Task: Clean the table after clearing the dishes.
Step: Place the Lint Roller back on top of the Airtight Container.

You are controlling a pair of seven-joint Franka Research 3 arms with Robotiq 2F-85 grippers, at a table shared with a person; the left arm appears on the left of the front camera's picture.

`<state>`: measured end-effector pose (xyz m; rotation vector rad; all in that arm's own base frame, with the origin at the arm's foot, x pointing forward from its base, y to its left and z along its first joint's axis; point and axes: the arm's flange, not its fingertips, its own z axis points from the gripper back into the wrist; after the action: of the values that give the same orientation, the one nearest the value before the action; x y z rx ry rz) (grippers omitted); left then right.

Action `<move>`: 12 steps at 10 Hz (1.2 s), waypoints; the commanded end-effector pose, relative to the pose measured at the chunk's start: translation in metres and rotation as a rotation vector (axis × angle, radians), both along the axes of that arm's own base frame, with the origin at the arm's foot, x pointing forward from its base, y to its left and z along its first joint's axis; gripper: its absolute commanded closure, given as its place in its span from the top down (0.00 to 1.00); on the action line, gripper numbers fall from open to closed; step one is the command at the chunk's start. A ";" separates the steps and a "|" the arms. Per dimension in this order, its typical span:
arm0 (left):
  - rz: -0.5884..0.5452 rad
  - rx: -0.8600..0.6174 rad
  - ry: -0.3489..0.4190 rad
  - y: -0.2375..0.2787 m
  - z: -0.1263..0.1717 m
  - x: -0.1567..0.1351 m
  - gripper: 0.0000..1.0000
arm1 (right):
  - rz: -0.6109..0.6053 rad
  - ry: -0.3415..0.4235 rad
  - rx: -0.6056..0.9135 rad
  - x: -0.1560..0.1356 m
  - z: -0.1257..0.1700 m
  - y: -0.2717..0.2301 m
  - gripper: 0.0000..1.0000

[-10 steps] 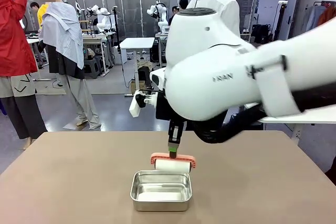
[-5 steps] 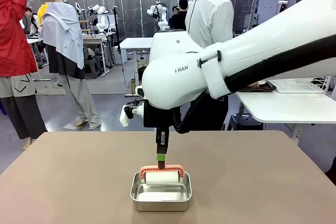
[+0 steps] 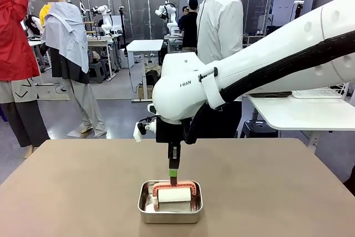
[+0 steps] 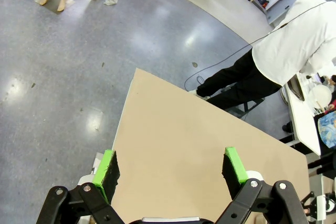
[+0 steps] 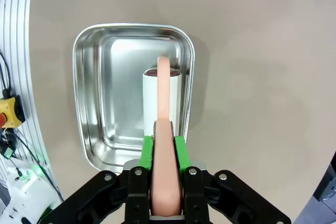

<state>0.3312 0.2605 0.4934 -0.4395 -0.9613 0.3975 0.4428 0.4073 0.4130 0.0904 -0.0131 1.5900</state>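
We see the right end effector [image 5: 164,148] clamped on the pink-handled white lint roller [image 3: 174,194], which sits inside the small rectangular steel pan [image 3: 145,212] near the near edge of the matte brownish-taupe counter [image 3: 277,192]. Our left end effector [image 4: 170,169] gapes wide above the bare counter's corner.

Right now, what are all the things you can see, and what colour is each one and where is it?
Large matte brownish-taupe table: one, brown, fills the foreground.
Small rectangular steel pan: one, silver, near the table's front middle.
Lint roller with a salmon-pink handle and white roll: one, pink and white, hanging inside the pan.
Smaller white table: one, white, far right.
Person in a white shirt: one, standing beyond the table.
Right gripper: jaws shut on the roller's handle.
Left gripper: jaws open, holding nothing.
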 end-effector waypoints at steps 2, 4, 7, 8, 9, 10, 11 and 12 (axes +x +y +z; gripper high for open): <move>-0.011 -0.003 0.004 0.001 0.003 -0.002 1.00 | 0.024 0.023 0.019 0.011 -0.011 0.001 0.20; -0.011 -0.003 0.004 0.001 0.003 -0.002 1.00 | 0.011 0.034 0.032 0.018 -0.020 -0.004 0.20; -0.011 -0.003 0.004 0.001 0.003 -0.002 1.00 | 0.010 0.003 0.016 0.016 -0.007 -0.005 0.84; -0.011 -0.003 0.004 0.001 0.003 -0.002 1.00 | 0.007 -0.011 0.019 0.016 -0.001 -0.006 1.00; -0.011 -0.003 0.004 0.001 0.003 -0.002 1.00 | -0.004 -0.022 0.025 0.016 0.004 -0.008 1.00; -0.011 -0.003 0.004 0.001 0.003 -0.002 1.00 | -0.009 -0.033 0.027 0.016 0.007 -0.008 1.00; -0.011 -0.003 0.004 0.001 0.003 -0.002 1.00 | -0.014 -0.044 0.028 0.017 0.010 -0.009 0.95; -0.011 -0.003 0.004 0.001 0.003 -0.002 1.00 | -0.019 -0.062 0.030 0.017 0.013 -0.010 1.00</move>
<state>0.3312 0.2605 0.4934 -0.4395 -0.9614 0.3976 0.4645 0.4012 0.4239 0.0916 -0.0579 1.5740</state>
